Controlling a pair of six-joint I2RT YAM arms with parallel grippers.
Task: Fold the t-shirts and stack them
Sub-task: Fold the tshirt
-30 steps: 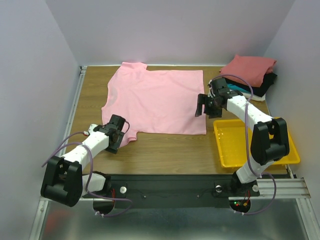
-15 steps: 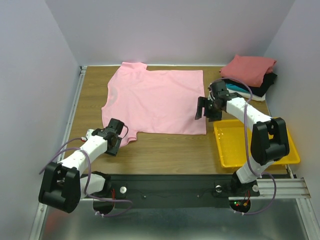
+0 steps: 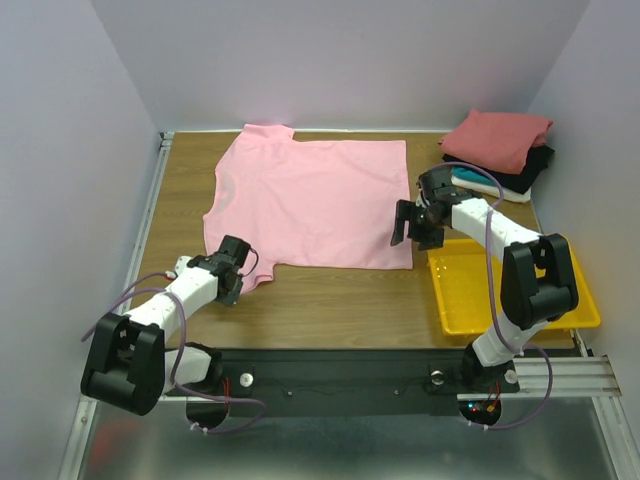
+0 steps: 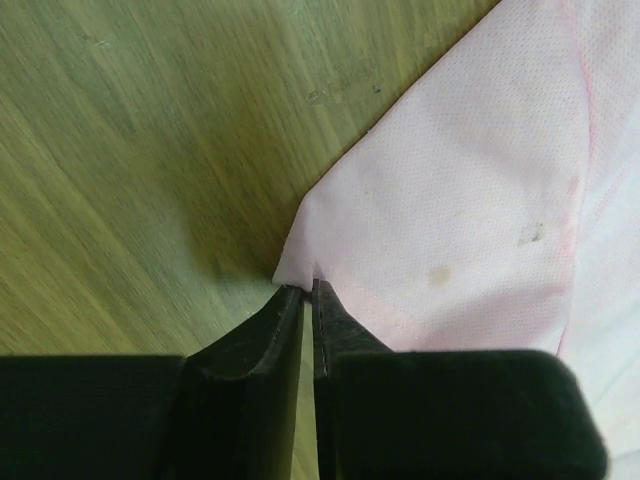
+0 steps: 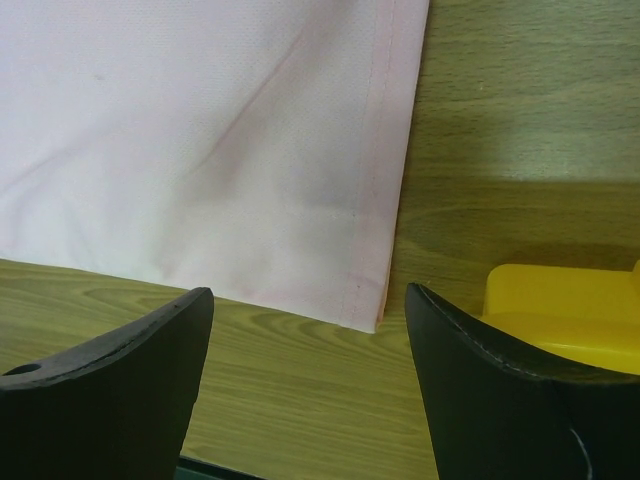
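Observation:
A light pink t-shirt (image 3: 310, 205) lies spread flat on the wooden table, collar toward the left. My left gripper (image 3: 243, 274) sits at the near-left sleeve. In the left wrist view its jaws (image 4: 307, 290) are pressed together on the sleeve's corner of the pink t-shirt (image 4: 450, 200). My right gripper (image 3: 410, 232) hovers open over the shirt's near-right corner. The right wrist view shows that hem corner of the pink t-shirt (image 5: 200, 130) between the wide-apart fingers of the right gripper (image 5: 308, 295), untouched. Folded t-shirts are stacked at the back right: dusty red (image 3: 500, 140) over black (image 3: 535, 165) and teal (image 3: 470, 178).
A yellow plastic tray (image 3: 445, 300) stands near the right arm's base, its corner (image 5: 560, 310) just right of the right gripper. Bare wood (image 3: 330, 290) runs between the shirt and the near edge. White walls close the table in on three sides.
The left gripper slid slightly down-left onto the sleeve corner and closed on it. The right gripper crept nearer toward the shirt's near-right corner, staying open.

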